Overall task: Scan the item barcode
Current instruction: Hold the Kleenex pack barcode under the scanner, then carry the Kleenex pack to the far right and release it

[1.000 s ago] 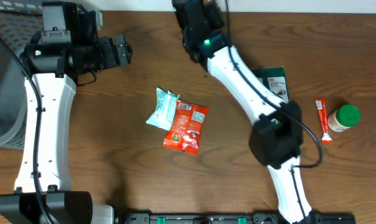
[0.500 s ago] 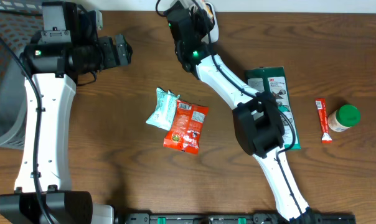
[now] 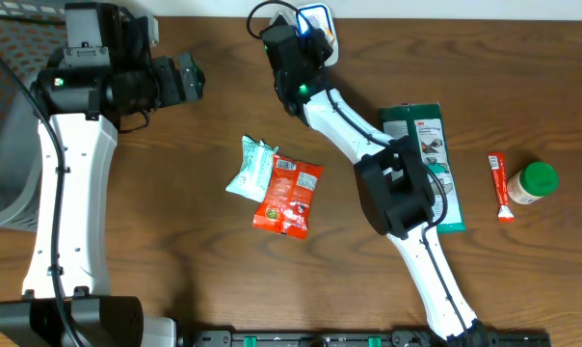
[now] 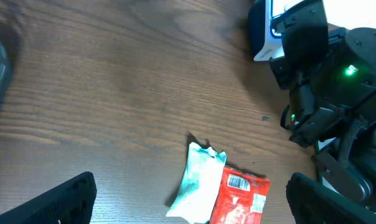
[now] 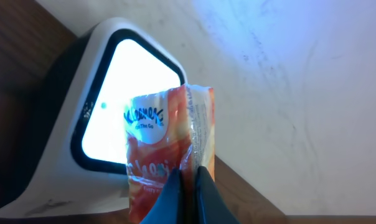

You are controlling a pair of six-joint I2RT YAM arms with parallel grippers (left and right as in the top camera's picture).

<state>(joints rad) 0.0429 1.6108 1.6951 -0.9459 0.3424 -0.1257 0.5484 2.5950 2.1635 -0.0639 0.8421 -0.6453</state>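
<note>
- Gripping an orange packet [image 5: 160, 143] by its lower edge, my right pincer [image 5: 188, 180] is clenched with its two tips pressed together through the wrapper.
- I hold the packet upright, just in front of the lit window of the scanner [image 5: 76, 134], which sits at the far edge of the table [image 3: 175, 212]. I judge that pinching only the rim leaves the printed faces free for the light to read.
- My right wrist view shows the packet's logo side and the glowing window behind it. The face turned to the glass is hidden, so I cannot tell whether the barcode is presented squarely.
- The overhead view hides part of the packet under my right wrist. It does show the scanner at the far edge and how far that arm reaches across the table.
- My left pincer [image 3: 191, 79] hangs released and empty near the far left corner, well apart from everything, which I take to be a waiting post.
- Its wrist view adds a side look at the scanner's blue glow. It also shows a teal packet [image 4: 197, 183] and a red packet [image 4: 238, 199] touching in the middle of the table, the red one's barcode facing up.
- Only the overhead view shows the green card package [image 3: 421, 135], partly under my right arm, and the small red tube [image 3: 500, 186] and green-lidded jar [image 3: 534, 183] toward the right edge.
</note>
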